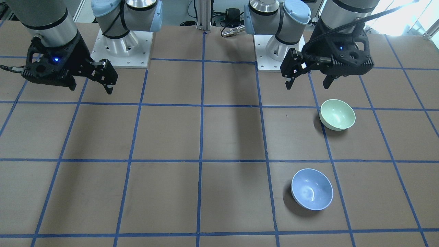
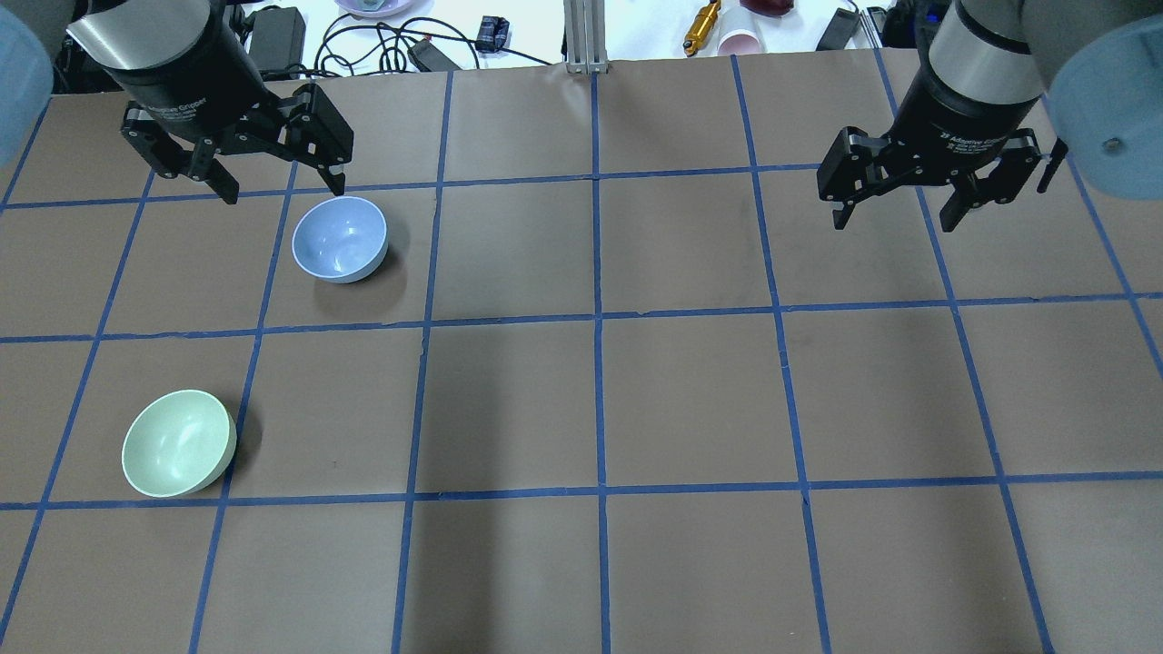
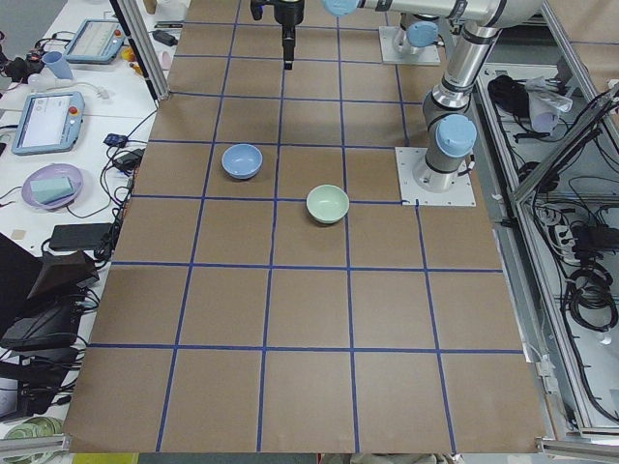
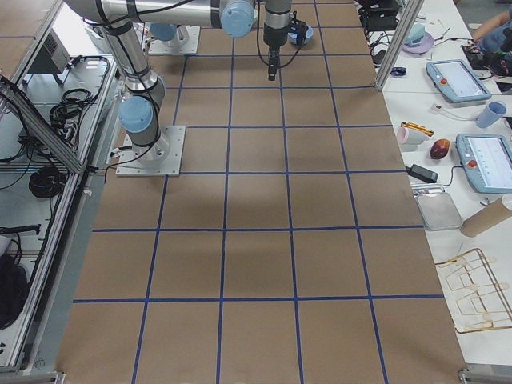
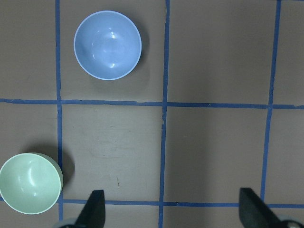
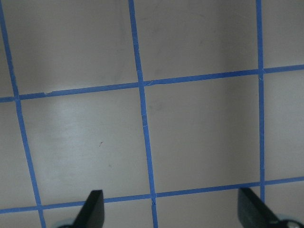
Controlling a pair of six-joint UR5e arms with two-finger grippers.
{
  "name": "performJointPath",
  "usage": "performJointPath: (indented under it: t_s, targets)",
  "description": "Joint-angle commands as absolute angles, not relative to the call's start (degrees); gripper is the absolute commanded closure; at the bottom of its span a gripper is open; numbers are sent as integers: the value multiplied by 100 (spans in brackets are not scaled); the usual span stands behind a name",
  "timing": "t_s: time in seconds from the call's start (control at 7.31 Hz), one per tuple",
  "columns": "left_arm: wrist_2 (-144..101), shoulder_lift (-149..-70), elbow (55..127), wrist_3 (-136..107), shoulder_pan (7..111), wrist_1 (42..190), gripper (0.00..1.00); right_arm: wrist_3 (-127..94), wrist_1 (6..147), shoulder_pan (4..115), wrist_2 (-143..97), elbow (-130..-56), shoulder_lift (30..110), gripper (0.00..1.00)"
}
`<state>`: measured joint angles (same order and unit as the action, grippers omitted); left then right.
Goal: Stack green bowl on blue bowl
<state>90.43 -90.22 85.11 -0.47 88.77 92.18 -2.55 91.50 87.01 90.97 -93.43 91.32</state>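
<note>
**Two bowls apart, both end effectors spread above the grid**

A brown surface (image 2: pixel 690 400) ruled into squares by blue tape (image 2: pixel 597 272) fills the scene. Past its far edge lie tangled cables (image 2: pixel 363 41) on a white bench.

The left end effector (image 2: pixel 282 191) hangs above the surface with its fingers wide apart and nothing between them. In the left wrist view, the green bowl (image 5: pixel 30 183) sits just outside one fingertip (image 5: pixel 95 209). The blue bowl (image 5: pixel 108 45) lies farther ahead on that same side, a grid line between the two bowls. The bowls are well apart and do not touch.

Both bowls stand upright with their mouths facing up. Being round, neither has a long axis or points any way along the surface. Each rests directly on the brown paper and casts a small shadow beside it.

The right end effector (image 2: pixel 895 222) is also spread and holds nothing. It hangs over bare squares, and both bowls are well away from it, toward the left arm's half.
</note>
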Motion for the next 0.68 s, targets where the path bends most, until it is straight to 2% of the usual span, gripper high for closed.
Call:
performJointPath:
  t_s: [0.0,0.55]
  targets:
    - [9009,-9026,8551,716,8310,9290,0,-255,9149,8701,9097,-9343,9132,0]
    - [8947,-9026,9349,2535,6509,9237,0,-255,9149,8701,9088,-9343,9132,0]
